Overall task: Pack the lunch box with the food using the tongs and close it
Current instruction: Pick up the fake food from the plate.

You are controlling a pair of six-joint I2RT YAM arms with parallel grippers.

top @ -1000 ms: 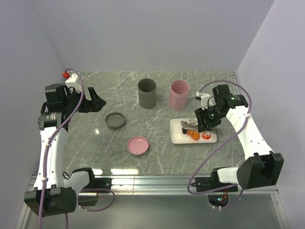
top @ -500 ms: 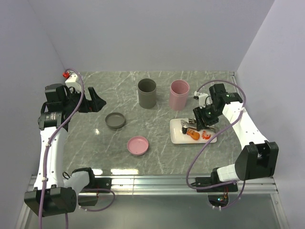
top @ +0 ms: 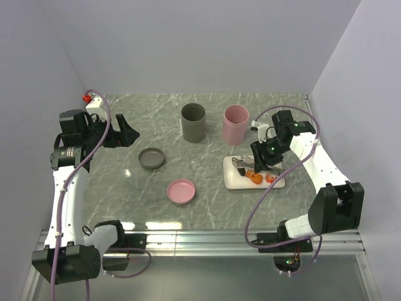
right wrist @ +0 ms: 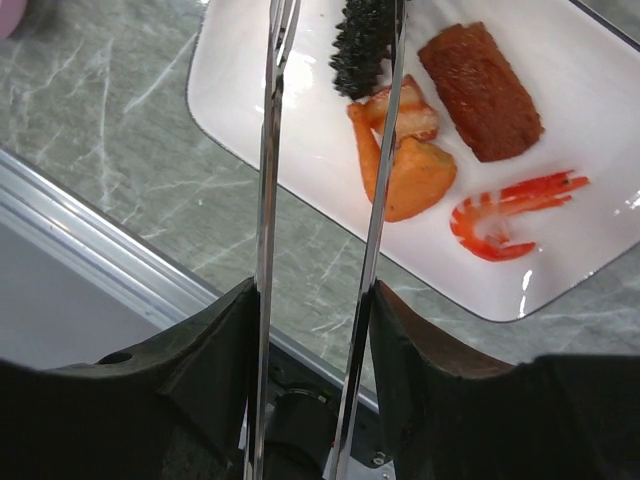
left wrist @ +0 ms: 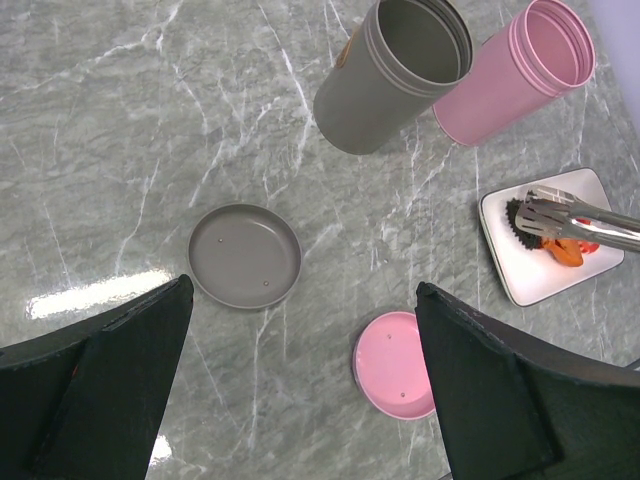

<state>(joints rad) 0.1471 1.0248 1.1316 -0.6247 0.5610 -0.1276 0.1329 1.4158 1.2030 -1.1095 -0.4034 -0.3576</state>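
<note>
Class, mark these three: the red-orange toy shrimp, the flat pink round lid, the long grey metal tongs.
red-orange toy shrimp [right wrist: 495, 203], right wrist view, on its curved body.
flat pink round lid [left wrist: 393, 362], left wrist view, on its middle.
long slim grey metal tongs [right wrist: 268, 200], right wrist view, on one thin arm.

Bright, even overhead light; shadows short and soft. Several white glare patches on the grey-green marbled tabletop [top: 128, 172], seen in 2 views. Specular streaks on the long slim grey metal tongs [right wrist: 267, 200] and glossy white rectangular tray [right wrist: 525, 290]. Right gripper's black fingers [right wrist: 190, 370] dark, slightly soft. Top view sharp.
</note>
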